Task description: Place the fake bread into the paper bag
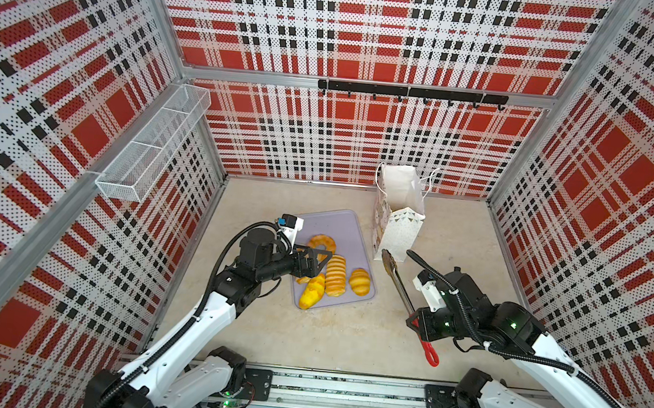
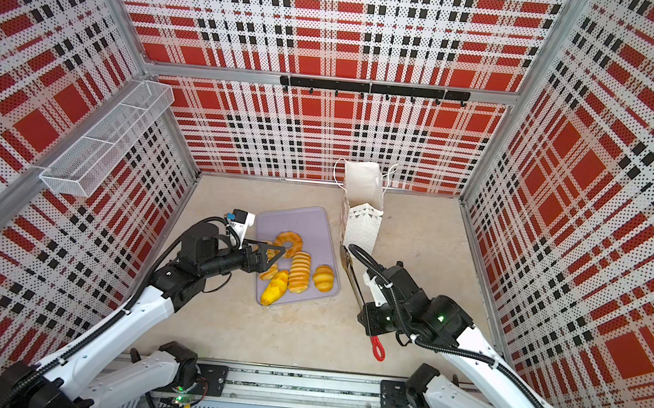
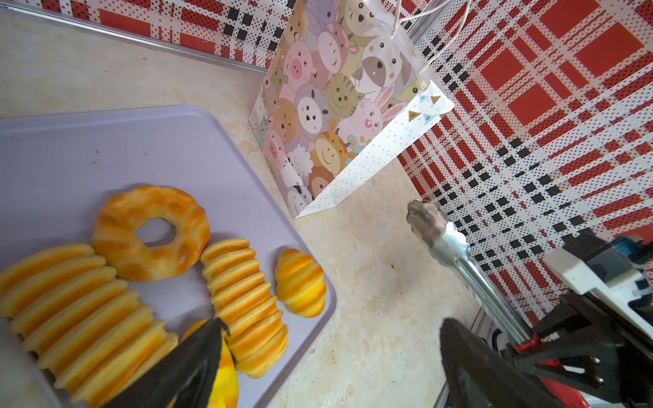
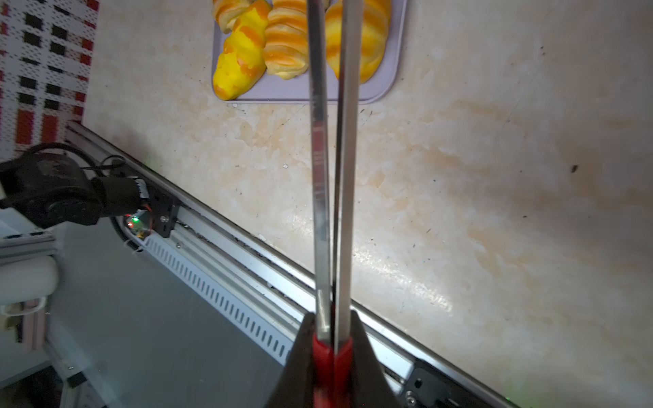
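Left gripper (image 1: 323, 266), jaws wide, hovers over the toy breads (image 1: 336, 275) on the lavender tray (image 1: 340, 222); right of the tray, right gripper (image 4: 331, 318) jaws clamp the red-handled tongs (image 1: 399, 285).

Ribbed loaves (image 3: 77, 318) (image 3: 247, 303): two
Ring doughnut (image 3: 116, 243): one
Striped roll (image 3: 300, 282): one
Yellow bun (image 1: 310, 293): one
Paper bag (image 1: 398, 228): one
Lavender tray (image 1: 339, 224): one
Red-handled tongs (image 1: 400, 287): one
Wire basket (image 1: 151, 143): one

Bright even light; glare on tabletop (image 4: 406, 279); wide-angle bending at edges; near tongs (image 4: 319, 176) blurred.
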`<state>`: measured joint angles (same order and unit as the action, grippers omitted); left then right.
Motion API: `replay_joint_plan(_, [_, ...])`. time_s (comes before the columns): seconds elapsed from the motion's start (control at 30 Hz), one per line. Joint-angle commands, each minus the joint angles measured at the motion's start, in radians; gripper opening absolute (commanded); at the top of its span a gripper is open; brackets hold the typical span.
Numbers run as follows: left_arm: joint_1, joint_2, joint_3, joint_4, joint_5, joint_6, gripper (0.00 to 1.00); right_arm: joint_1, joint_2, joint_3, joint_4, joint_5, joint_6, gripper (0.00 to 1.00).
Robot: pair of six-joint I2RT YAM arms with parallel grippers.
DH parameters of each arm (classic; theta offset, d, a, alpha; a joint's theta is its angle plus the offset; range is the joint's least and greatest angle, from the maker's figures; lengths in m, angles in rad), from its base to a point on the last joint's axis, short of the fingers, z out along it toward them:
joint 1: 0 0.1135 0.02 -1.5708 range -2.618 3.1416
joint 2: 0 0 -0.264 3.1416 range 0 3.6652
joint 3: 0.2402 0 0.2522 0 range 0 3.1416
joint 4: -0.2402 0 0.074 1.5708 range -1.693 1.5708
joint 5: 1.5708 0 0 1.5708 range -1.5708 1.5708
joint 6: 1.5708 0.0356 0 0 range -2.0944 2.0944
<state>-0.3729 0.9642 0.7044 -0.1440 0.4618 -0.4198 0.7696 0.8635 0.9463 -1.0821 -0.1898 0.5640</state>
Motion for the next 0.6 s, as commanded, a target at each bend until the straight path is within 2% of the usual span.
replay_joint_plan(0.0, [-0.004, 0.01, 0.007, -0.024, -0.013, 0.015, 0.98, 0.005, 0.02, 0.025, 0.022, -0.01, -0.042, 0.17])
replay_joint_plan(0.23, [0.037, 0.027, -0.005, -0.008, 0.047, -0.007, 0.98, 0.005, 0.086, 0.058, 0.024, 0.019, -0.086, 0.18])
replay_joint_plan(0.5, [0.028, 0.019, -0.011, -0.021, 0.01, -0.001, 0.98, 0.005, 0.102, 0.069, 0.028, 0.02, -0.079, 0.18])
replay_joint_plan(0.57, [0.019, 0.015, -0.012, -0.021, 0.002, -0.003, 0.98, 0.005, 0.105, 0.072, 0.028, 0.016, -0.078, 0.21])
